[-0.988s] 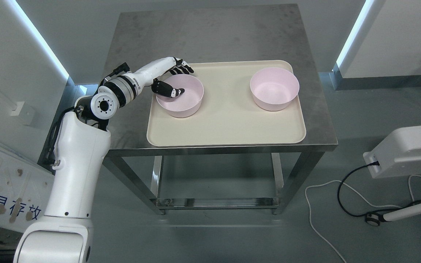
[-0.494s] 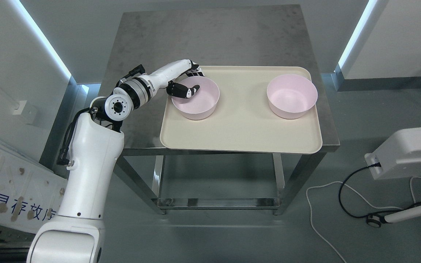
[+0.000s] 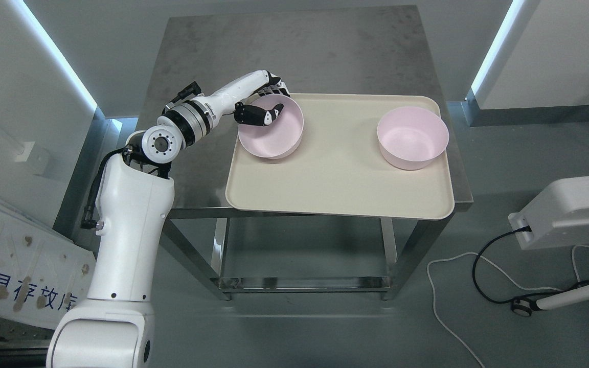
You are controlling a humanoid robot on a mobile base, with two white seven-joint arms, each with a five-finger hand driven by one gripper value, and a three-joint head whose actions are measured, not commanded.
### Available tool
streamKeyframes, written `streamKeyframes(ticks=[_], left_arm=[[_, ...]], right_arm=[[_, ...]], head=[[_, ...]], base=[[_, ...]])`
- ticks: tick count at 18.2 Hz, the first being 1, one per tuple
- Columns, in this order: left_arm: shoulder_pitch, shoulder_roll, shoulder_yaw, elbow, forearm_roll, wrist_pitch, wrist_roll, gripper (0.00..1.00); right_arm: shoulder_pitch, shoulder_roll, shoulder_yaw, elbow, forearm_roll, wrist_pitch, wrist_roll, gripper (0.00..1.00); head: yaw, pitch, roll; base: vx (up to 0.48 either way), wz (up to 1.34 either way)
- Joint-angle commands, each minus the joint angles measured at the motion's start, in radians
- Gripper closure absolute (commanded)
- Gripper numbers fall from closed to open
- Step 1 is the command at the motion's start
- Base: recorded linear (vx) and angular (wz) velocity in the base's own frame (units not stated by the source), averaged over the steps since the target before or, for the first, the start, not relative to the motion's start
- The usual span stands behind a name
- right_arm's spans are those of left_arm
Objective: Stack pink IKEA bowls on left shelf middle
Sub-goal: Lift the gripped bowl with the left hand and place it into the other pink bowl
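A steel table (image 3: 294,46) carries a cream tray (image 3: 340,189) with two pink bowls well apart on it, so no stacking is done. The left hand (image 3: 266,102) pinches the near bowl (image 3: 274,135) by its rim, thumb inside, tilting it; the far bowl (image 3: 412,137) sits untouched, and carrying one into the other remains.

Two pink bowls: left bowl (image 3: 272,134) and right bowl (image 3: 412,137); one cream tray (image 3: 340,179); one steel table (image 3: 294,56); one robot arm, with one left hand (image 3: 264,105); one white device (image 3: 570,212); one black cable (image 3: 489,255); one white cable (image 3: 443,301)
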Motion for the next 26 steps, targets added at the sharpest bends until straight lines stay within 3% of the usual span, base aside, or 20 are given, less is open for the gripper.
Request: streamKeyframes(ticks=[1,7,10,20,23,26], left_arm=[[-0.019,-0.04,0.101,-0.011,0.099,0.006,0.001,0.99],[-0.037,-0.064,0.083,-0.083,0.144,0.048,-0.074,0.99],[-0.039,-0.064,-0.104,-0.09,0.234,0.054,-0.062,0.99],[-0.076,-0.064,-0.635,-0.088,0.291,0.055,0.263,0.98],[-0.106,-0.064,-0.689,-0.087,0.3,0.057,0.29,0.98],[-0.203,-0.064,-0.689,-0.087,0.406,0.06,0.317,0.98]], right_arm=[[0.0,-0.017,-0.005,-0.017,-0.002,0.001,0.0,0.0],[0.0,-0.017,-0.005,-0.017,-0.002,0.001,0.0,0.0],[0.0,-0.017,-0.005,-0.017,-0.002,0.001,0.0,0.0],[0.0,-0.017,-0.005,-0.017,-0.002,0.001,0.0,0.0],[0.0,-0.017,-0.005,-0.017,-0.002,0.001,0.0,0.0],[0.0,-0.017,-0.005,-0.017,-0.002,0.001,0.0,0.0]], head=[[0.0,0.0,0.0],[0.0,0.0,0.0],[0.0,0.0,0.0],[0.0,0.0,0.0],[0.0,0.0,0.0],[0.0,0.0,0.0]], base=[[0.0,0.0],[0.0,0.0],[0.0,0.0],[0.0,0.0],[0.0,0.0],[0.0,0.0]])
